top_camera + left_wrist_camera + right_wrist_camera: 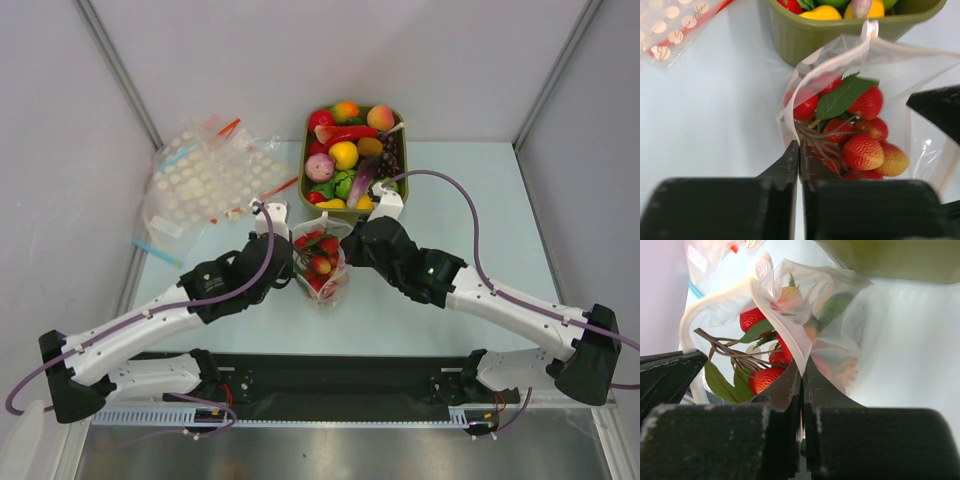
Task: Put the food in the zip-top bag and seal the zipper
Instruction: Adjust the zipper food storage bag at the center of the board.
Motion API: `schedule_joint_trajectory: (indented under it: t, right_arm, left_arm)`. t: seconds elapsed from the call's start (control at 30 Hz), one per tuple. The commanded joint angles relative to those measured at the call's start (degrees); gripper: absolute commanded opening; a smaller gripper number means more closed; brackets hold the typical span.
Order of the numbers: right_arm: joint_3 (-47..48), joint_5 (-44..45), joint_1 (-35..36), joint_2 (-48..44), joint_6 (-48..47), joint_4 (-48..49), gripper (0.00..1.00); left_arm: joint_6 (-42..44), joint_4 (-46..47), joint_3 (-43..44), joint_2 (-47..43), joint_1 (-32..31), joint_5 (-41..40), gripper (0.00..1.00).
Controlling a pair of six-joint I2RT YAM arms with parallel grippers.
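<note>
Bag [322, 268]: was held up above the tabletop [450, 330] between the two arms, just in front of the green tub [308, 175] of toy food, with its mouth gaping.
Food: red berries [865, 150] with a leaf and twiggy stem were seen inside the bag; much more was left in the tub.
Left fingers [790, 160]: were pressed together, pinching the bag's left edge just below the mouth.
Right fingers [787, 385]: were pressed together on the film at the opposite side of the mouth.
Zipper strip [835, 60]: was unsealed, curled and folded over at one end.
Risk, slip: the thin film could be pulled out of either pinch if the sides were drawn apart too hard.
Risk, seal: the stem and leaf lay near the mouth and could be caught in the strip, so a gap would be left.
Risk, spill: the bag could be tipped and the berries rolled out if one side were lifted alone.
Heap of dotted bags [205, 180]: lay well apart at the far left.
</note>
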Motion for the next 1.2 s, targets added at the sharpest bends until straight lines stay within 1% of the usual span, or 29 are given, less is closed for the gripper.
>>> schedule_joint_trajectory:
  t: [0.0, 0.13, 0.2, 0.23, 0.27, 0.3, 0.37, 0.47, 0.53, 0.57, 0.6, 0.7, 0.9, 1.03, 1.13, 1.17]
  right_arm:
    - [0.1, 0.3, 0.2, -1.8, 0.3, 3.8, 0.00]
    - [0.8, -1.8, 2.6, -1.3, -2.5, 6.2, 0.00]
    - [1.0, -3.6, 3.9, -0.9, -5.0, 8.7, 0.00]
    - [1.1, -4.1, 5.4, -0.6, -6.2, 9.6, 0.00]
    - [1.3, -5.0, 6.1, -0.3, -7.2, 10.3, 0.00]
    - [1.7, -5.0, 6.9, 0.0, -8.8, 10.6, 0.06]
    - [2.5, -5.2, 8.1, 1.2, -9.9, 10.9, 0.11]
    - [2.8, -5.6, 8.2, 2.3, -10.5, 10.8, 0.16]
    - [2.7, -5.2, 8.2, 2.6, -10.7, 10.5, 0.22]
    - [2.6, -4.6, 8.2, 2.8, -10.9, 10.5, 0.26]
    - [2.6, -4.5, 8.2, 2.7, -11.2, 10.4, 0.36]
    - [2.7, -3.8, 8.2, 2.6, -12.0, 9.4, 0.52]
    - [2.3, -2.2, 7.7, 0.6, -12.8, 9.0, 0.56]
    - [0.0, -1.7, 6.9, -2.7, -13.5, 11.2, 0.58]
    - [-2.1, -1.7, 6.0, -5.8, -14.1, 13.1, 0.59]
    - [-3.2, -2.1, 5.7, -6.8, -14.8, 13.6, 0.61]
  left_arm:
    - [1.6, 1.4, 1.6, 0.0, 0.3, 1.5, 0.01]
    - [3.8, 5.4, -0.4, -1.5, 0.3, 3.9, 0.00]
    - [4.6, 9.1, -1.4, -2.1, 0.4, 6.0, 0.00]
    - [5.7, 10.4, -2.7, -3.2, 0.4, 8.4, 0.01]
    - [6.2, 13.5, -3.7, -3.9, 0.3, 9.3, 0.00]
    - [6.5, 15.0, -4.5, -4.5, 0.3, 10.0, 0.00]
    - [7.7, 19.2, -7.1, -6.2, 0.4, 12.2, 0.00]
    - [9.4, 24.1, -9.8, -6.8, 0.3, 15.8, 0.00]
    - [10.3, 25.6, -10.6, -6.2, 0.3, 16.6, 0.00]
    - [10.4, 26.1, -10.6, -5.7, 0.3, 17.0, 0.00]
    - [10.7, 26.2, -10.6, -4.7, 0.3, 17.7, 0.00]
    - [11.0, 26.4, -10.3, -2.6, 0.5, 17.2, 0.00]
    - [12.7, 26.8, -10.6, -1.9, 2.1, 17.4, 0.00]
    - [13.9, 26.4, -11.2, -1.9, 2.4, 12.9, 0.00]
    - [13.9, 26.8, -11.6, -1.8, 2.8, 12.3, 0.00]
    - [13.9, 27.1, -11.8, -1.9, 2.8, 12.3, 0.00]
